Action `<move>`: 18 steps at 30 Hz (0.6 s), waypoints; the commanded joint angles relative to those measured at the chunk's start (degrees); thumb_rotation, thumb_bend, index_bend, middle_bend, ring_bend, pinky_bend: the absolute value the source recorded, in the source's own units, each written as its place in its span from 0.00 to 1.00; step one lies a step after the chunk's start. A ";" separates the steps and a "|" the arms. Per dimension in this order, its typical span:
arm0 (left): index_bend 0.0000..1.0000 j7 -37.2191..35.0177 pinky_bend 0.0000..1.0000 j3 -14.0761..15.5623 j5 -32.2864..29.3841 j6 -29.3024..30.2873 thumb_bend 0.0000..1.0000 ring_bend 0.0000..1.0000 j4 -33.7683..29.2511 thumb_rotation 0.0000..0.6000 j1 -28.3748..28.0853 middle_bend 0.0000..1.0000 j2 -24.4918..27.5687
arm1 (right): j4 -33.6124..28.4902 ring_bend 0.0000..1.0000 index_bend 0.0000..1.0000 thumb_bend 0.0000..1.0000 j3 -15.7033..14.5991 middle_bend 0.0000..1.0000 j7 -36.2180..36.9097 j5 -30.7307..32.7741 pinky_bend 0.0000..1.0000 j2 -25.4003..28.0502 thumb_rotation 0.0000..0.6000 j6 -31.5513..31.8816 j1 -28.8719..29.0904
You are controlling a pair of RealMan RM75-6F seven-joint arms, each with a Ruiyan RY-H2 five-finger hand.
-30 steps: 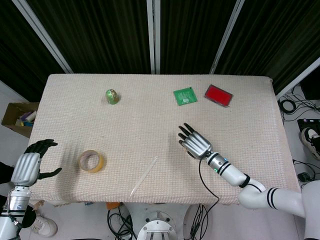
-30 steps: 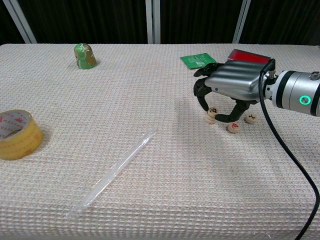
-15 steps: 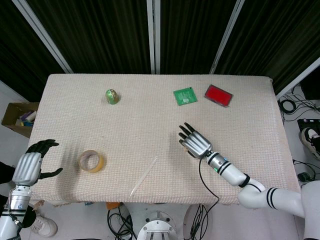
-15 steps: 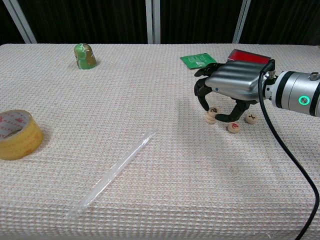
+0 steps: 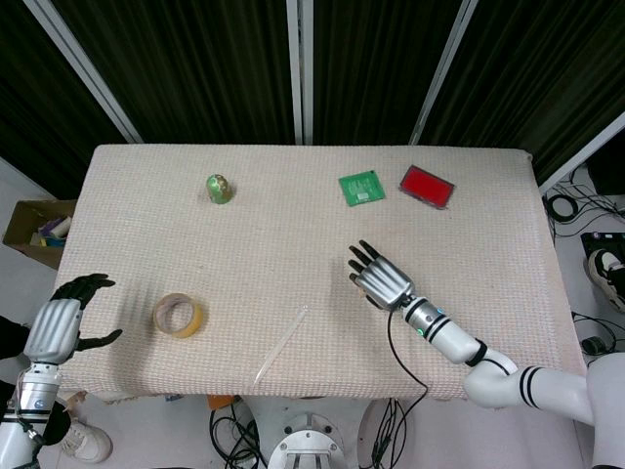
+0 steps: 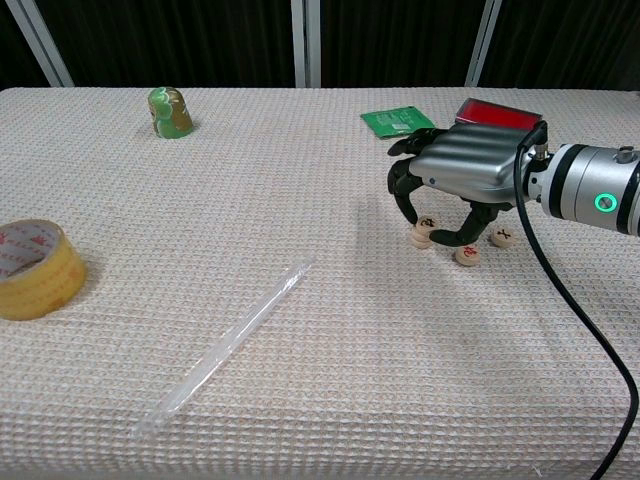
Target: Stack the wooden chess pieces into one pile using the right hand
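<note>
Four round wooden chess pieces lie close together on the cloth in the chest view: a stack of two at the left, a middle one [image 6: 467, 255] and a right one [image 6: 502, 237]. My right hand [image 6: 462, 172] arches over them, palm down, fingers curved toward the cloth. One fingertip [image 6: 413, 212] reaches down beside the left stack and the thumb comes down by the same stack. No piece is lifted. From the head view the right hand [image 5: 381, 280] hides all four pieces. My left hand [image 5: 59, 327] hovers with fingers spread off the table's front left corner, holding nothing.
A tape roll [image 6: 35, 268] sits front left, a clear plastic tube [image 6: 235, 340] lies diagonally in front of centre, and a green figurine [image 6: 169, 110] stands at the back left. A green card [image 6: 397, 121] and a red box [image 6: 495, 111] lie just behind the right hand.
</note>
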 commanded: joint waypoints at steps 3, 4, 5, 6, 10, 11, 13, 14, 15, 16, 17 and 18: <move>0.27 -0.08 0.21 0.02 0.02 -0.16 0.00 0.17 -0.15 1.00 -0.08 0.19 0.11 | -0.10 0.00 0.45 0.34 0.02 0.23 -0.06 0.02 0.00 0.10 1.00 0.09 -0.07; 0.27 -0.10 0.21 0.03 0.01 -0.21 0.00 0.17 -0.18 1.00 -0.09 0.19 0.13 | -0.15 0.00 0.45 0.34 0.03 0.23 -0.07 0.00 0.00 0.13 1.00 0.10 -0.07; 0.27 -0.12 0.21 0.05 0.02 -0.25 0.00 0.17 -0.19 1.00 -0.11 0.19 0.14 | -0.17 0.00 0.45 0.34 0.02 0.23 -0.09 -0.02 0.00 0.14 1.00 0.12 -0.08; 0.27 -0.15 0.21 0.07 0.03 -0.30 0.00 0.17 -0.21 1.00 -0.13 0.19 0.15 | -0.22 0.00 0.45 0.34 0.03 0.23 -0.05 -0.06 0.00 0.15 1.00 0.15 -0.08; 0.27 -0.18 0.21 0.13 0.04 -0.35 0.00 0.17 -0.33 1.00 -0.12 0.19 0.26 | -0.35 0.00 0.44 0.34 0.04 0.23 0.03 -0.26 0.00 0.21 1.00 0.20 -0.05; 0.27 -0.19 0.21 0.13 0.03 -0.33 0.00 0.17 -0.36 1.00 -0.10 0.19 0.30 | -0.39 0.00 0.44 0.34 0.05 0.23 0.05 -0.30 0.00 0.22 1.00 0.23 -0.06; 0.27 -0.22 0.21 0.14 0.06 -0.24 0.00 0.17 -0.41 1.00 -0.06 0.19 0.35 | -0.45 0.00 0.44 0.34 0.06 0.23 0.02 -0.39 0.00 0.26 1.00 0.29 -0.05; 0.27 -0.23 0.21 0.17 0.07 -0.25 0.00 0.17 -0.42 1.00 -0.04 0.19 0.36 | -0.45 0.00 0.44 0.34 0.06 0.23 -0.05 -0.42 0.00 0.26 1.00 0.31 -0.05; 0.27 -0.25 0.21 0.19 0.07 -0.26 0.00 0.17 -0.43 1.00 -0.03 0.19 0.36 | -0.47 0.00 0.44 0.34 0.08 0.23 -0.02 -0.39 0.00 0.24 1.00 0.31 -0.05; 0.27 -0.27 0.21 0.20 0.08 -0.29 0.00 0.17 -0.43 1.00 -0.04 0.19 0.36 | -0.47 0.00 0.43 0.34 0.09 0.23 0.00 -0.37 0.00 0.23 1.00 0.30 -0.05; 0.27 -0.27 0.21 0.22 0.09 -0.32 0.00 0.17 -0.42 1.00 -0.05 0.19 0.36 | -0.46 0.00 0.43 0.34 0.09 0.23 -0.02 -0.37 0.00 0.22 1.00 0.27 -0.04; 0.27 -0.27 0.21 0.24 0.10 -0.34 0.00 0.17 -0.44 1.00 -0.06 0.19 0.36 | -0.45 0.00 0.43 0.34 0.07 0.23 -0.04 -0.38 0.00 0.20 1.00 0.24 -0.04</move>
